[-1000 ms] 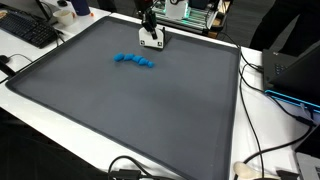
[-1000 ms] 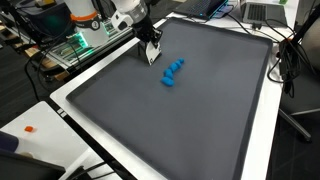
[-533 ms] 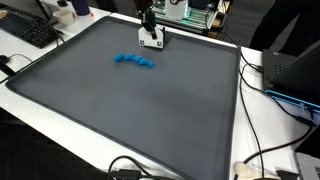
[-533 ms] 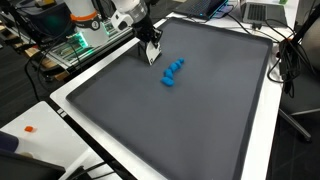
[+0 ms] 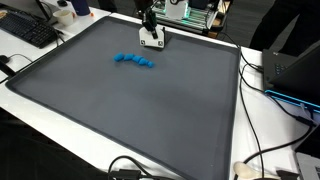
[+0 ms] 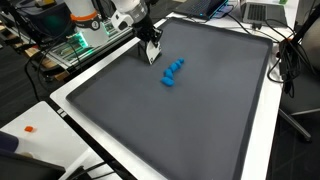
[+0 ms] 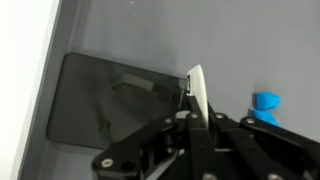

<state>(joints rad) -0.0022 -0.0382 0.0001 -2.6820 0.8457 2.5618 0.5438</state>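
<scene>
My gripper (image 5: 151, 36) hangs low over the far part of a large grey mat (image 5: 130, 110), near its back edge. It is shut on a thin white flat piece (image 5: 152, 42), held on edge, also seen in the wrist view (image 7: 197, 92) between the black jaws (image 7: 197, 118). The other exterior view shows the gripper (image 6: 152, 50) with the white piece (image 6: 154, 55) just above the mat (image 6: 190, 120). A blue lumpy string of beads (image 5: 134, 61) lies on the mat a short way from the gripper, apart from it; it shows in both exterior views (image 6: 173, 72) and in the wrist view (image 7: 265, 103).
The mat lies on a white table (image 5: 262, 125). A black keyboard (image 5: 30, 30) is at one corner, and cables (image 5: 262, 85) and a dark device (image 5: 295, 70) lie along one side. A laptop (image 6: 265, 12) and electronics (image 6: 70, 45) stand beyond the mat. A small orange item (image 6: 30, 128) lies on the table.
</scene>
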